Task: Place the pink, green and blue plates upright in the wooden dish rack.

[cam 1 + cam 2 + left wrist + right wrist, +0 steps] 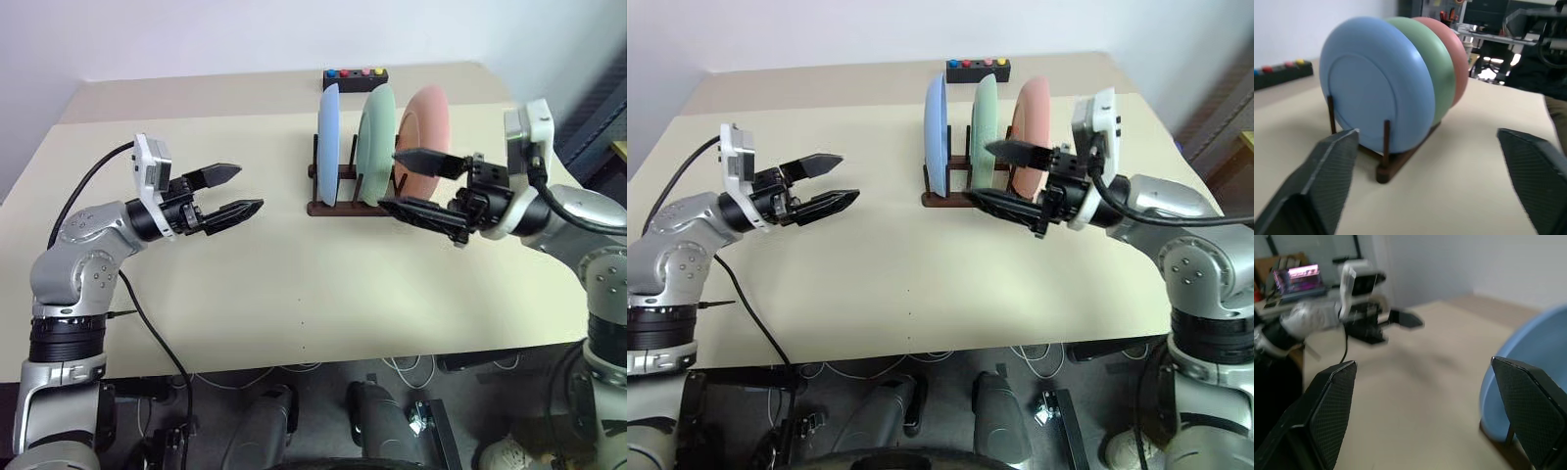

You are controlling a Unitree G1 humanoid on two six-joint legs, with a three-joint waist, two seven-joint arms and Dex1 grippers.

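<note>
Left eye view, blue plate [328, 145], green plate [374, 140], pink plate [426, 142] upright in rack [338, 207], left gripper [231, 191] and right gripper [411, 181] fingers wide, empty.

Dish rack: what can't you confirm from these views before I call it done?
- Pink plate: its foot in the wooden dish rack hidden by the right gripper, head views.
- Green plate: seating hidden behind the blue plate, left wrist view.

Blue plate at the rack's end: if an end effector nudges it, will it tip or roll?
The blue plate stands on edge between thin pegs of the wooden dish rack, so it probably rocks rather than rolls. It looks like rigid, light plastic, likely easily shifted.
</note>
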